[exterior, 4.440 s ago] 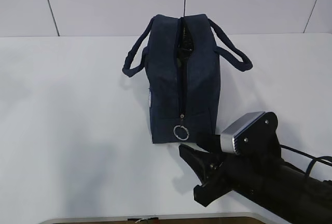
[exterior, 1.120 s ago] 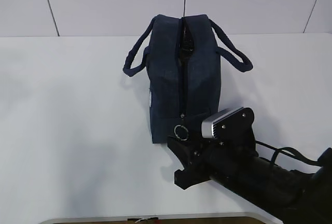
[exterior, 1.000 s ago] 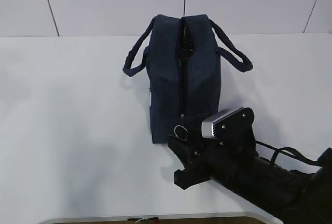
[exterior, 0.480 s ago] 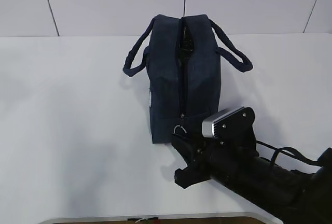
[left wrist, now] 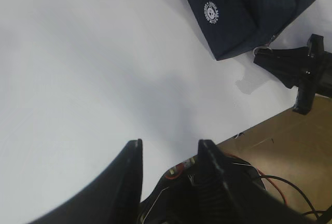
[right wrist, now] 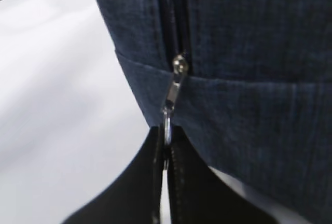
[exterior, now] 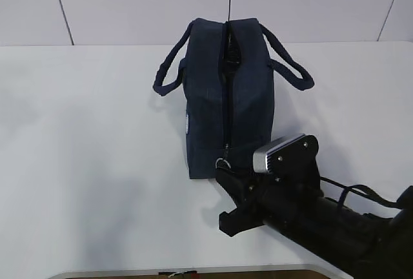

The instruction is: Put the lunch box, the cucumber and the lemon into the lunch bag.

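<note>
- The bag (exterior: 227, 95) is being shown at the centre of the exterior frame, standing on the white table (exterior: 90, 163), its zipper open along most of its length with the widest gap at the far top.
- The right claw (exterior: 223, 174), at lower centre, is being pressed shut on the ring pull (right wrist: 167, 125); a second ago its jaws were standing apart around the ring, which was hanging free.
- In the right wrist view, the ring is being pinched edge-on between the dark fingers (right wrist: 179, 182), with the slider (right wrist: 179, 64) just above, at the seam of the bag's near end.
- The left claw (left wrist: 168, 156) is being held narrowly open and empty at the bottom of its own view, well apart from the bag; its jaws are unchanged.
- The lunch box, cucumber and lemon are not being shown in any view.
- The grip is judged to mean that the zipper can now be drawn closed; nothing is being packed.
</note>
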